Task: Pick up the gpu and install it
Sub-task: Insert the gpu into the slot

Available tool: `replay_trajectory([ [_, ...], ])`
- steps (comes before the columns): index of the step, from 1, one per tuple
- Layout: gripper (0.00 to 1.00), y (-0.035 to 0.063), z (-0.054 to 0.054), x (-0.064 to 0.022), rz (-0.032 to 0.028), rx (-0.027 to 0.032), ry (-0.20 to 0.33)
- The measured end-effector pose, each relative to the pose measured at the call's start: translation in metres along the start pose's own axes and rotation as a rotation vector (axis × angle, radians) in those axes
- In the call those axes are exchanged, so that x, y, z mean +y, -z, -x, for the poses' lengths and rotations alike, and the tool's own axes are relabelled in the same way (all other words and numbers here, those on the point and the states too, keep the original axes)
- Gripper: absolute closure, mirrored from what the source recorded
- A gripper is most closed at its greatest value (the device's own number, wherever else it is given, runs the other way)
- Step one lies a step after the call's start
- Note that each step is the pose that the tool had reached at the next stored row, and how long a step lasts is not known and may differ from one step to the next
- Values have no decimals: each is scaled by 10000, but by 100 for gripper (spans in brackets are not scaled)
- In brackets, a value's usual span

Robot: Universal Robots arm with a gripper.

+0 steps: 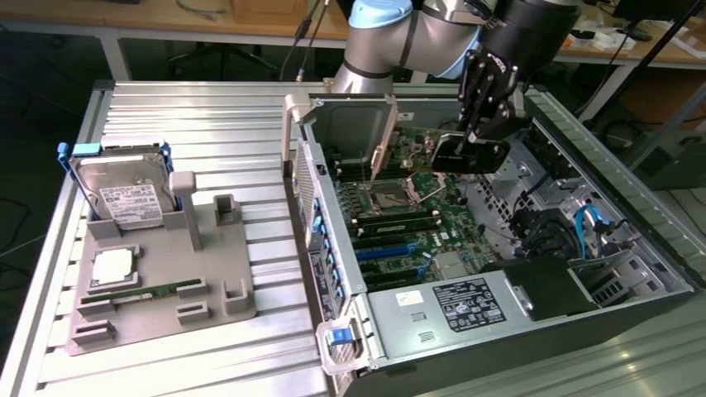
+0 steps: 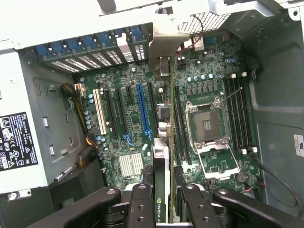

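The gpu point(image 1: 465, 155) point(image 2: 161, 180) is clamped edge-on in the partly closed gripper point(image 1: 485, 132) point(image 2: 165, 195). It is held over the motherboard point(image 1: 419, 223) point(image 2: 128, 114), inside the open case point(image 1: 617, 273).

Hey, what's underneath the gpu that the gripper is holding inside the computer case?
The motherboard lies under the gpu, held edge-on in the gripper; the blue slot and empty CPU socket show either side. The strip of board directly beneath the card is covered.
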State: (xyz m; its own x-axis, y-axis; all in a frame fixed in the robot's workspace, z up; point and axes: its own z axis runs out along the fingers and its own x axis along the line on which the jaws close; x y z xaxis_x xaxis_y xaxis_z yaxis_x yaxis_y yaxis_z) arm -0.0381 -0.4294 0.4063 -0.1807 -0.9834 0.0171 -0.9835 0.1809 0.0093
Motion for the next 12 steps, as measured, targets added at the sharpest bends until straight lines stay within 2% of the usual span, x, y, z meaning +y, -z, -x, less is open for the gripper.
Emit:
replay_trajectory([
  [8, 73, -7, 1, 0, -18, -2, 31],
  [11, 73, -29, 0, 0, -24, 1, 367],
  [12, 73, -60, 1, -1, -30, 5, 732],
])
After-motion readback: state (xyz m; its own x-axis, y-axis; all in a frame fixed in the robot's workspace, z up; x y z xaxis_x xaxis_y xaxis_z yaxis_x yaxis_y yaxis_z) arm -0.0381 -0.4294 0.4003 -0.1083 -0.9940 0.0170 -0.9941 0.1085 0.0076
